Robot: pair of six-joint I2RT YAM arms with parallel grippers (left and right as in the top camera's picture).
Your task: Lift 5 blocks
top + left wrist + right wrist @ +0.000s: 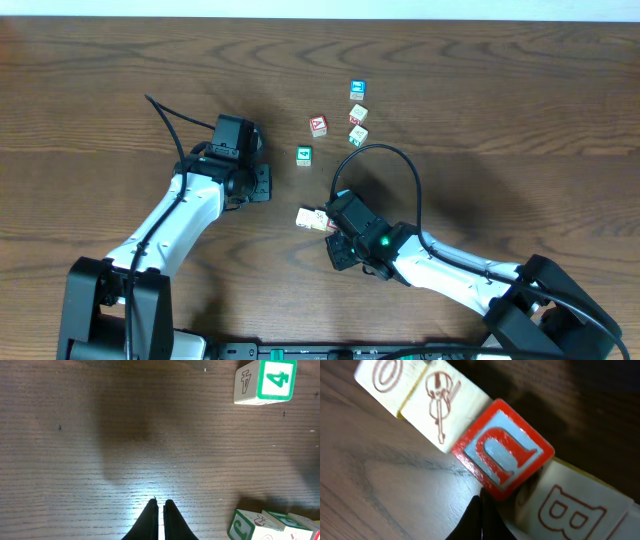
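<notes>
Right gripper [480,512] has its two dark fingers pressed together, pinching nothing, with the tip just below the red-outlined letter cube [502,450]; whether it touches I cannot tell. That cube sits in the line of small pale cream wooden alphabet blocks [312,218], which runs across in front of the fingertips: a ring-marked cube [382,377] and a violin-marked cube [442,405] to one side, a "B" cube [570,510] to the other. A fifth is not clearly in view. All lie flat on the brown wooden table [100,80], so by my judgement nothing is lifted and the whole lift remains. Left gripper [159,510] is likewise closed on nothing, apart from the line, which shows off to its right. Ahead of it to the right stands the green-faced "4" cube [265,380], the nearest thing likely to be in the way. Farther beyond are a red-faced cube [318,125], a blue-faced cube [357,90] and two pale cubes [358,113], well apart from both grippers.
</notes>
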